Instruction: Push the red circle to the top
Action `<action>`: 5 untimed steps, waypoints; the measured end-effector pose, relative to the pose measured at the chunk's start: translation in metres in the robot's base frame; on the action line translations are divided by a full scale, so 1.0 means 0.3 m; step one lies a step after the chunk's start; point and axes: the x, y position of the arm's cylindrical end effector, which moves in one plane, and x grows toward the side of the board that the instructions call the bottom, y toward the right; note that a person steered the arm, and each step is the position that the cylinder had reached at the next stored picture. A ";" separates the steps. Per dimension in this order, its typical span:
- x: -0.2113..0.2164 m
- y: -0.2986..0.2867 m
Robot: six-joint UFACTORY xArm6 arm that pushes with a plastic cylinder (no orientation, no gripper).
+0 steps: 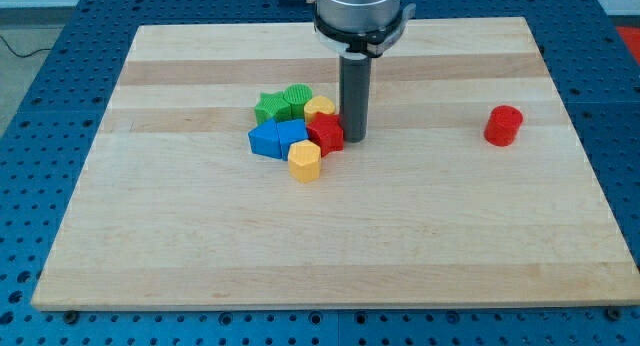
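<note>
The red circle (504, 125) stands alone at the view's right on the wooden board. My tip (354, 137) is near the board's middle, far to the left of the red circle, touching or just beside the right side of a red star-like block (326, 134). That block belongs to a tight cluster: a green star (270, 108), a green circle (298, 98), a yellow heart (319, 108), two blue blocks (277, 139) and a yellow hexagon (305, 160).
The wooden board (200, 236) lies on a blue perforated table (40, 106). The arm's grey round mount (358, 16) hangs over the board's top edge above the cluster.
</note>
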 end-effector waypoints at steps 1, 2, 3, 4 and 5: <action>0.000 0.043; 0.000 0.046; 0.068 0.127; 0.183 0.259; 0.223 0.424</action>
